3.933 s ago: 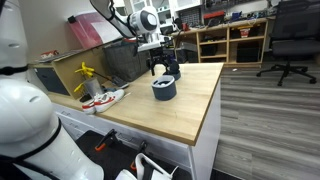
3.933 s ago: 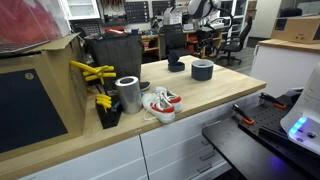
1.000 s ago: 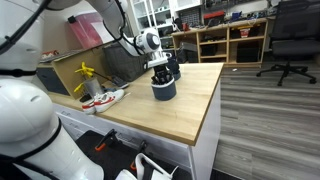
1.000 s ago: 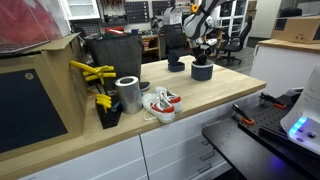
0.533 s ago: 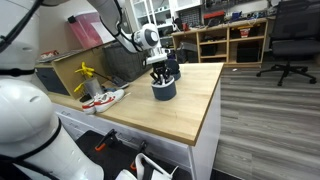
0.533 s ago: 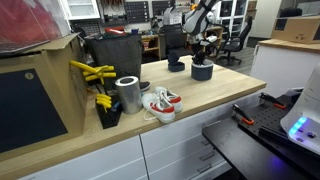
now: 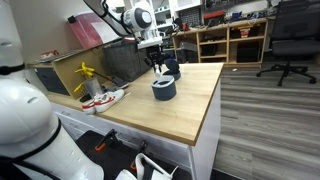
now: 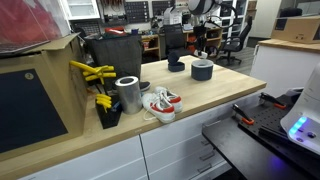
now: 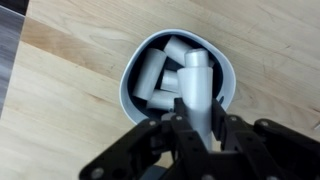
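Table [image 7: 195, 105]: light wood, workshop shelving behind.
Bowl [image 9: 128, 75]: on the table, holding loose cylinders [image 9: 155, 72].
Fingers [image 9: 175, 122]: pinching one white cylinder [image 9: 197, 85].
Change: fingers have risen out of the bowl; white cylinder now hangs above it, so the pick looks secure.

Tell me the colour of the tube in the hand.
The tube is light grey; the wrist view shows it best.

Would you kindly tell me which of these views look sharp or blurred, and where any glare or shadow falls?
Wrist view: soft overall. The gripper is dark and out of focus, the white tube it grips is brightly lit, and the grey cup is shadowed inside. In an exterior view, the near white robot body is blurred. In an exterior view, a bluish glow flares at the lower corner.
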Robot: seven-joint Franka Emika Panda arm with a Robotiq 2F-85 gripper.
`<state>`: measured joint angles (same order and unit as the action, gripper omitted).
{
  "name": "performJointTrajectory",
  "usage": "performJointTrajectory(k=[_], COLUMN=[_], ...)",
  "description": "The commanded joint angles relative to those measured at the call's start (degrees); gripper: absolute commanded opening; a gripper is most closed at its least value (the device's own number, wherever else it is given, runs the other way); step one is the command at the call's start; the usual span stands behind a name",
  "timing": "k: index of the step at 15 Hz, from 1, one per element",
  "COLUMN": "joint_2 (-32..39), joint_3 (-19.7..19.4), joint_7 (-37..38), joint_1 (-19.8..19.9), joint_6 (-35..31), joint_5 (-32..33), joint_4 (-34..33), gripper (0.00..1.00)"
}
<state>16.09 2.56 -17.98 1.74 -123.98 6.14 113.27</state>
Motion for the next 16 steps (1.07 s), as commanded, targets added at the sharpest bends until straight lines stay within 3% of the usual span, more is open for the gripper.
performJointTrajectory(k=[1, 9, 16], joint_2=[-5.2, -2.7, 2.0], joint_3=[0.8, 5.0, 6.1], joint_7=[-1.4, -0.3, 1.5], joint_1=[-0.4, -4.6, -7.7], joint_6=[3.2, 5.8, 4.8], joint_5=[-2.7, -7.8, -6.4], joint_4=[3.2, 5.2, 6.7], gripper=[0.07, 0.07, 0.07])
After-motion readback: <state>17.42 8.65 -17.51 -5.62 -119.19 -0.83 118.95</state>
